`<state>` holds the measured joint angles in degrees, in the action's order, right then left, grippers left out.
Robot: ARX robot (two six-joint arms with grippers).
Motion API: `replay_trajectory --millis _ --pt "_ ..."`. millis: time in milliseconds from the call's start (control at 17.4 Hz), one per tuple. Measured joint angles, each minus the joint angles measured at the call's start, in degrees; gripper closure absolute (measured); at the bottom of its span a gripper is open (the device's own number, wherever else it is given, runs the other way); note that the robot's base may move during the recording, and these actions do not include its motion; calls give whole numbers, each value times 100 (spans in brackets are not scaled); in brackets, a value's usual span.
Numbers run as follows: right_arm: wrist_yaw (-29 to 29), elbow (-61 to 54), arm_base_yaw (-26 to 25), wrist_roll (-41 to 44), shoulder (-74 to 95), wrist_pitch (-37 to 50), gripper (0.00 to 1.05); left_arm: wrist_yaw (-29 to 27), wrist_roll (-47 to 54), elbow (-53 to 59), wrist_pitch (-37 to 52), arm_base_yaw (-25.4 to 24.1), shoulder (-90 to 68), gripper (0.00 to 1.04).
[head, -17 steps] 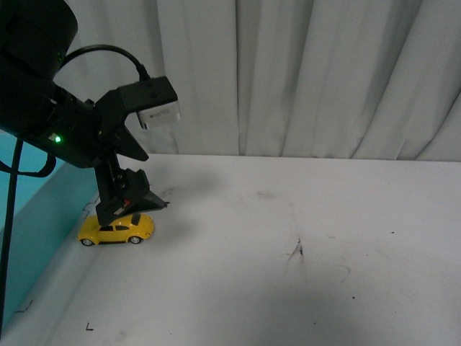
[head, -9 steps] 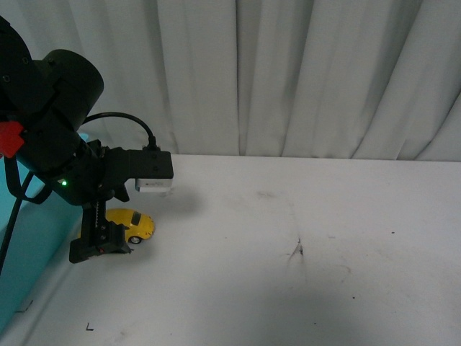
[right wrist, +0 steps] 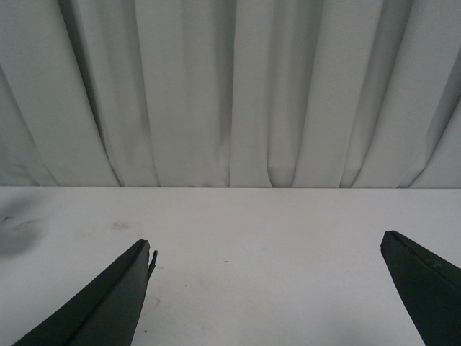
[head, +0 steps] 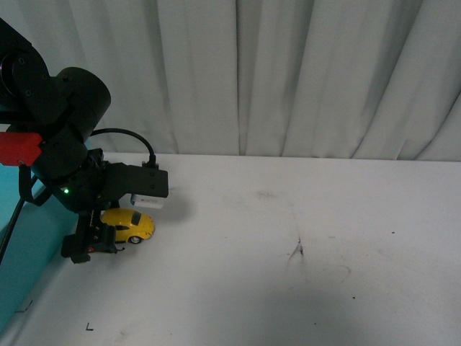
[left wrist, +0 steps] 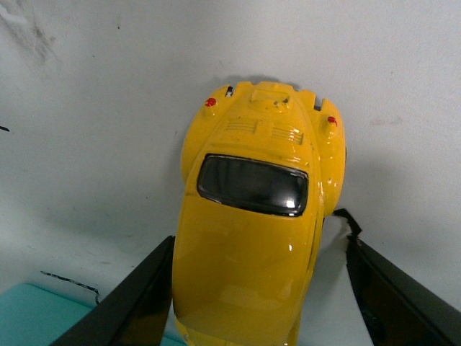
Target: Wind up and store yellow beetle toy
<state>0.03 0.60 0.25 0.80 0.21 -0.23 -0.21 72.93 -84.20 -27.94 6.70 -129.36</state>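
Observation:
The yellow beetle toy rests on its wheels on the white table near the left edge. My left gripper is down at the table, open, and hides the toy's left end. In the left wrist view the toy lies lengthwise between the two black fingers with a gap only on the right side; the gripper is not closed on it. My right gripper is open and empty above bare table, and it does not show in the front view.
A teal box stands at the far left next to the toy, and its teal surface shows under the left finger. White curtains hang behind the table. A small dark scuff marks the tabletop's middle.
The left arm has come down and shifted left, bringing its fingers from above the toy to either side of it at table height. The toy stays where it was.

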Motion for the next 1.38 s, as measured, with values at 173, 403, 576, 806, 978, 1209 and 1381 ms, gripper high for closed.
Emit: replay_trajectory --millis 173,403,576,806,978,1209,1381 --pt "0 0 0 2 0 -2 6 61 -33 -153 -114 7 -31 61" --pt "0 0 0 2 0 2 6 1912 -1209 15 -361 114 822 64" --pt "0 0 0 2 0 0 6 2542 -1880 105 184 -142 1759 64" --pt "-2 0 0 2 0 0 6 2354 -2732 457 791 -1019 2380 64" --pt "0 0 0 2 0 0 6 1867 -3309 785 1088 -1626 2409 64" --pt "0 0 0 2 0 0 6 1215 -3700 1213 1270 -2164 2422 64" --pt "0 0 0 2 0 0 6 870 -3827 1539 1456 -2367 2365 64"
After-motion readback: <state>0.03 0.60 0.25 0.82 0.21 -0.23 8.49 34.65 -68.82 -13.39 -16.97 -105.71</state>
